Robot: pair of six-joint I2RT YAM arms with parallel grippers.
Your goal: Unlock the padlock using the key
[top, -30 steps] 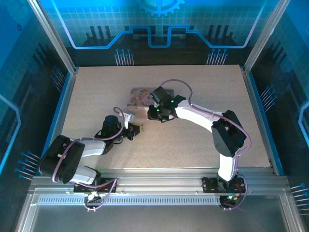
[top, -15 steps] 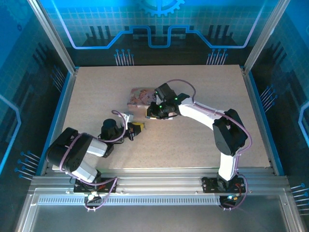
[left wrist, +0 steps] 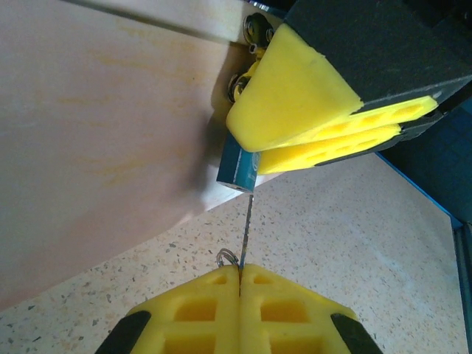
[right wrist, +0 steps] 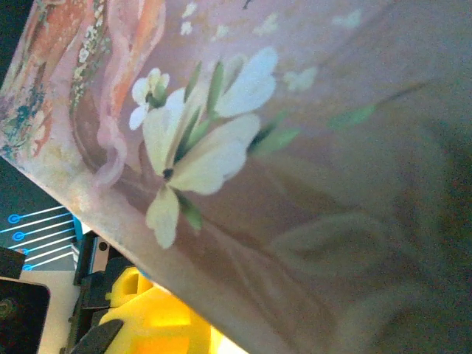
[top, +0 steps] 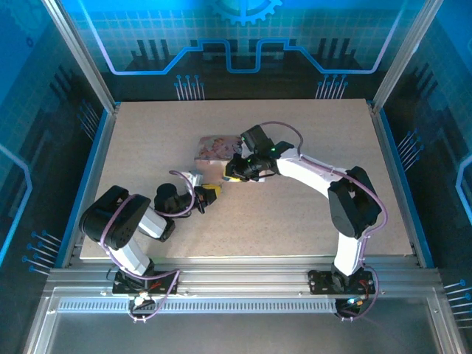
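In the left wrist view my left gripper (left wrist: pixel 240 269) is shut on the key (left wrist: pixel 247 221), a thin dark blade with a small wire ring at its base. The blade's tip reaches the underside of the padlock (left wrist: pixel 237 167), a small bluish-grey block against the pink tin (left wrist: pixel 110 110). My right gripper (left wrist: pixel 254 151) is shut on the padlock, its yellow fingers (left wrist: pixel 302 88) just above it. From above, the left gripper (top: pixel 213 191) and the right gripper (top: pixel 231 175) nearly meet in front of the tin (top: pixel 214 146).
The tin's flowered lid (right wrist: pixel 221 147) sits right under the right wrist camera. Speckled tabletop (top: pixel 295 221) lies open in front and to the right. Blue rails (top: pixel 96 169) border the table's sides.
The left arm has drawn its elbow in and raised and turned its gripper slightly. The right gripper has tilted, its fingers staying almost in place.
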